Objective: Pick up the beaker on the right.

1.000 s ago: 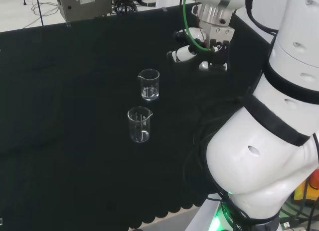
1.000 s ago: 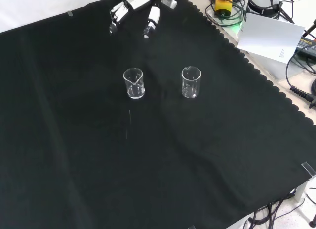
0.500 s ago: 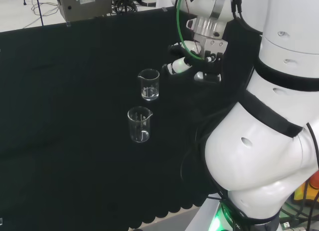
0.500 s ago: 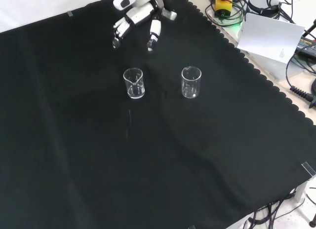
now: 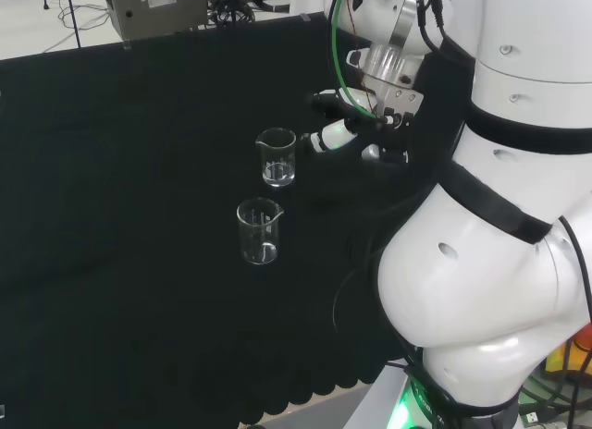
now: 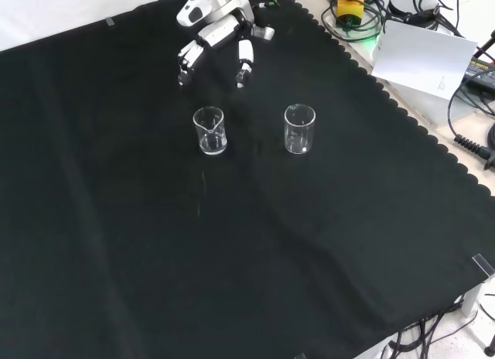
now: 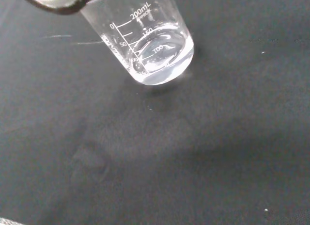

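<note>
While its fingers spread apart and hold nothing, the hand (image 6: 219, 35) hangs above the surface (image 6: 232, 243), near the upper edge in the front view. Just below it there stands one clear beaker (image 6: 209, 131), upright and apart from the fingertips. A second beaker (image 6: 299, 129) stands to that one's right in the front view, well apart from the hand, upright on the black cloth.

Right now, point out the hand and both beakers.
hand (image 6: 219, 32): front view, on the palm.
beaker nearer the hand (image 6: 209, 131): front view, on its glass wall.
other beaker (image 6: 299, 129): front view, on its glass wall.
</note>
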`<state>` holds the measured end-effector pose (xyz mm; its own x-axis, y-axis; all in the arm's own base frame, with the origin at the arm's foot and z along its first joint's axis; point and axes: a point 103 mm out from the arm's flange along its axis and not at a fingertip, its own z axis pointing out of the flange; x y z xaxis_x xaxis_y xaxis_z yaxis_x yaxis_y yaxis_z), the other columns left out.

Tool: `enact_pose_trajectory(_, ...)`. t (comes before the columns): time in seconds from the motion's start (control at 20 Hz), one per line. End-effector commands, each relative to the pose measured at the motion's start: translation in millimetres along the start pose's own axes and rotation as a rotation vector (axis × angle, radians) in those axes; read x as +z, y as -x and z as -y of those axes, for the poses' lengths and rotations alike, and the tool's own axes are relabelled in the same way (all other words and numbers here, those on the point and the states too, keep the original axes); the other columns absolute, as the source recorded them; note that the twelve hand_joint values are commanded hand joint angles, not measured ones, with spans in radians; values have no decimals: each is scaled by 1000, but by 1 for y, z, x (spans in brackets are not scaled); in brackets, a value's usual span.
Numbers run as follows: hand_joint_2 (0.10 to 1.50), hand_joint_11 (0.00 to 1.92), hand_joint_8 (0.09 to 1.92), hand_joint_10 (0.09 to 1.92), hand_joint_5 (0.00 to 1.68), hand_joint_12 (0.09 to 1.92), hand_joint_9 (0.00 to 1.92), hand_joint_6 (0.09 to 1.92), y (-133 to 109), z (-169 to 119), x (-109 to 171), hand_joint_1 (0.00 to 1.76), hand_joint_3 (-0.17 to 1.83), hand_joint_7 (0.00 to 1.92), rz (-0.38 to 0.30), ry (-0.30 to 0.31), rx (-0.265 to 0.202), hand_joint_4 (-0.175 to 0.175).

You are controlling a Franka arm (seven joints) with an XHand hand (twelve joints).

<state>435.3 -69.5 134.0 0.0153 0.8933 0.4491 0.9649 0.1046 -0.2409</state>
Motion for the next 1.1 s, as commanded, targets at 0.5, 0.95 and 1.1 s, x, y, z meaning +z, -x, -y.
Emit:
enact_pose_trajectory(0.5, 600, 0, 644, 653, 345, 1238, 279, 87, 9, -37, 27, 819, 511, 182, -133, 4, -85, -29)
enact_pose_trajectory(0.95, 579, 0, 641, 638, 342, 1221, 269, 87, 10, -49, 40, 841, 537, 186, -161, 19, -130, -28)
enact_pose_trajectory(1.1, 576, 0, 642, 637, 348, 1220, 270, 87, 9, -51, 46, 844, 541, 188, -184, 18, -156, -28)
